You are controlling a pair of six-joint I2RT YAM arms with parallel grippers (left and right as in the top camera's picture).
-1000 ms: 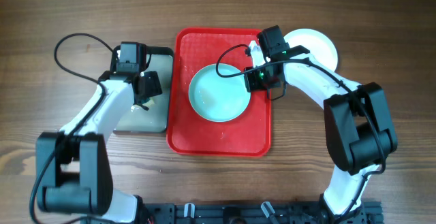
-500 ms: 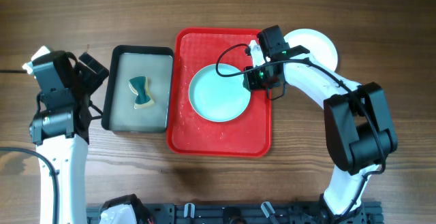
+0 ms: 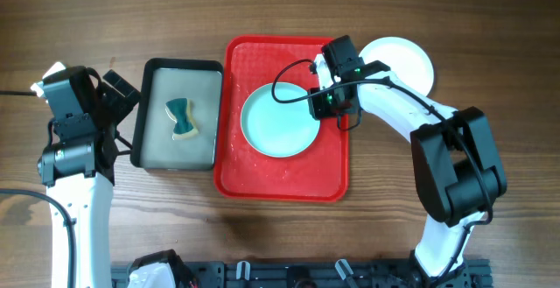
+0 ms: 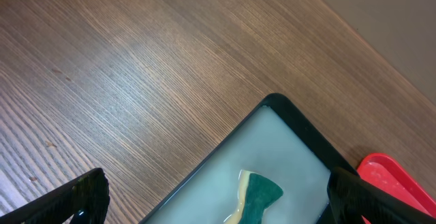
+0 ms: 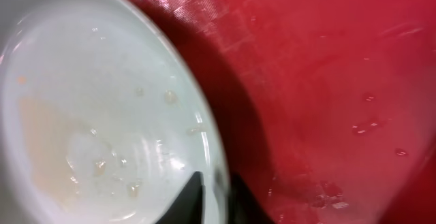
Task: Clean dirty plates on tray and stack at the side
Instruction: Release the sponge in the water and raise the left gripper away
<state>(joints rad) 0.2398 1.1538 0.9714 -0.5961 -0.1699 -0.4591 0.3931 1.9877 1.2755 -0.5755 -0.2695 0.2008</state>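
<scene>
A pale aqua plate (image 3: 278, 120) lies on the red tray (image 3: 284, 179). My right gripper (image 3: 320, 104) is shut on its right rim. In the right wrist view that rim sits between the two dark fingertips of the right gripper (image 5: 219, 186), and the plate (image 5: 102, 115) carries yellowish smears and water drops. A white plate (image 3: 404, 60) rests on the table to the right of the tray. Left of the small grey tray, my left gripper (image 3: 122, 104) hangs open and holds nothing; its fingers (image 4: 75, 200) stand wide apart in the left wrist view.
The black-rimmed grey tray (image 3: 206, 148) stands left of the red one, with a green and yellow sponge (image 3: 180, 117) lying in it. The left wrist view shows this sponge (image 4: 255, 197), the grey tray (image 4: 286, 135) and a corner of the red tray (image 4: 398, 176).
My left arm has pulled back to the left from the grey tray, opened, and left the sponge lying there. The right gripper has shifted slightly left at the aqua plate's rim.
</scene>
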